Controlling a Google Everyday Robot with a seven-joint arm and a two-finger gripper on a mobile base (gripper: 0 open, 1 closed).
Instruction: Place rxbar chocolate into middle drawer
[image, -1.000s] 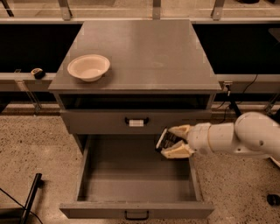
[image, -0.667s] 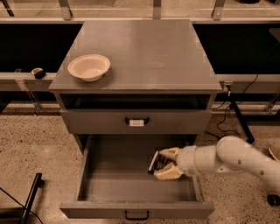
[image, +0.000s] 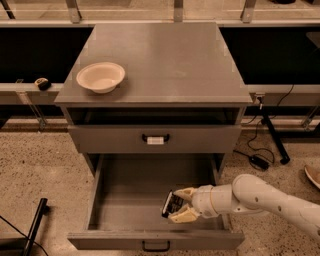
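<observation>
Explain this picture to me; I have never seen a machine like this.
One camera looks down at a grey metal cabinet from the front. The white arm entering from the right belongs to a mobile robot; its tip is a gripper with two fingers. They are closed on a small black snack bar, held low inside the open drawer. On the cabinet top sits a pale bowl. The upper drawer, whose handle bears a white tag, is closed.
</observation>
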